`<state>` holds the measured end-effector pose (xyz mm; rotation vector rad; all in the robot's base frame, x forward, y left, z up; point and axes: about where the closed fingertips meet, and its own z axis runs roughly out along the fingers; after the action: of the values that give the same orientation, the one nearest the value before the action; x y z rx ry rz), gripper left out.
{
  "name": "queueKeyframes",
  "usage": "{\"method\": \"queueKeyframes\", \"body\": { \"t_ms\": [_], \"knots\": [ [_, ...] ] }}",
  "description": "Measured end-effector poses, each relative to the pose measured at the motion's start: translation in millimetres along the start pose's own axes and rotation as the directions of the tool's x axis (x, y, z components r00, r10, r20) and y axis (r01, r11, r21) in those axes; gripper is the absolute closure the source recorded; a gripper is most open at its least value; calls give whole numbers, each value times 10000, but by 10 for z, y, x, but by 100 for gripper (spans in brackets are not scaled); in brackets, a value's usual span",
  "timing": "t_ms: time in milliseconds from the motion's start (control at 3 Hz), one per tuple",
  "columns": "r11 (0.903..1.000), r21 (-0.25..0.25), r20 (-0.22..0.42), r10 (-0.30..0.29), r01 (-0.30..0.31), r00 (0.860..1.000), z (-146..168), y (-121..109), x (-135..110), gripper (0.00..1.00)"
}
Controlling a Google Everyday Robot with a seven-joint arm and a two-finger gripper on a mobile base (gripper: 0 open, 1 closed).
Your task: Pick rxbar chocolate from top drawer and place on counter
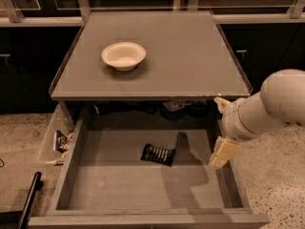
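The rxbar chocolate [158, 154] is a small flat black wrapper with white lettering, lying on the grey floor of the open top drawer [119, 190], near its middle. The counter [190, 51] is the flat grey tabletop above the drawer. My gripper [222, 152] hangs from the white arm at the right, over the drawer's right wall, to the right of the bar and apart from it. It holds nothing.
A white bowl [124, 55] stands on the counter's left half. A narrow clear tray [58, 140] with small packets sits left of the drawer. A black handle [29, 199] shows at the lower left. Speckled floor [276, 175] lies on both sides.
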<state>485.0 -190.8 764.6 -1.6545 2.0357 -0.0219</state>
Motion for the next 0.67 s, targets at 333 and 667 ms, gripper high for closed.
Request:
{"method": "queueKeyframes", "body": {
  "t_ms": [333, 667],
  "knots": [
    [9979, -645, 412, -18, 45, 9992, 300, 157, 1, 0],
    [9979, -643, 416, -18, 44, 9991, 302, 158, -1, 0]
  ]
}}
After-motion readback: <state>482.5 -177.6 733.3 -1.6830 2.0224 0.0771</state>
